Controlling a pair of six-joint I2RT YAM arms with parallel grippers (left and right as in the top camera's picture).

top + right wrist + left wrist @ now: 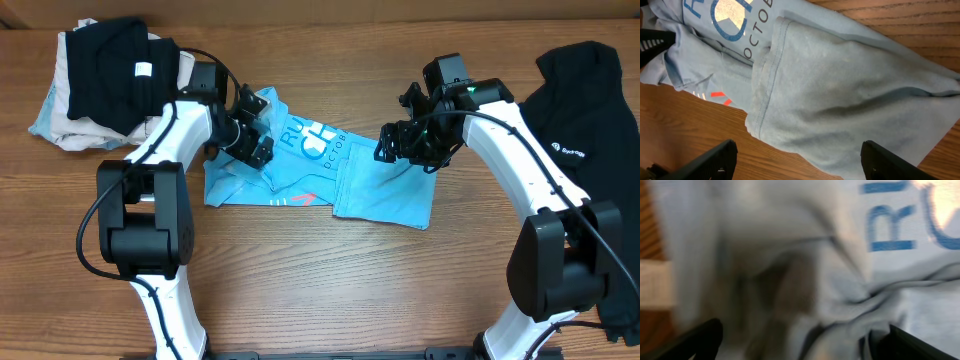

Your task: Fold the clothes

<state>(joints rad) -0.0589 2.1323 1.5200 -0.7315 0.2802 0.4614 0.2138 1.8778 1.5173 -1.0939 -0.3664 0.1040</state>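
Note:
The light blue T-shirt [330, 180] lies crumpled on the wooden table between the arms, with blue lettering and a red-pink mark near its front edge. My left gripper [258, 140] is open over the shirt's bunched left part; in the left wrist view the cloth [840, 280] fills the blurred frame, with the fingers [800, 342] wide apart. My right gripper [392, 147] is open just above the shirt's right part; the right wrist view shows its fingers [799, 160] spread over the shirt's hem [830, 90]. A black garment [590, 110] with a small white logo lies at the far right.
A pile with a black garment [115, 70] on pale cloth [65, 125] sits at the back left. Bare wooden table [330, 290] lies in front of the shirt.

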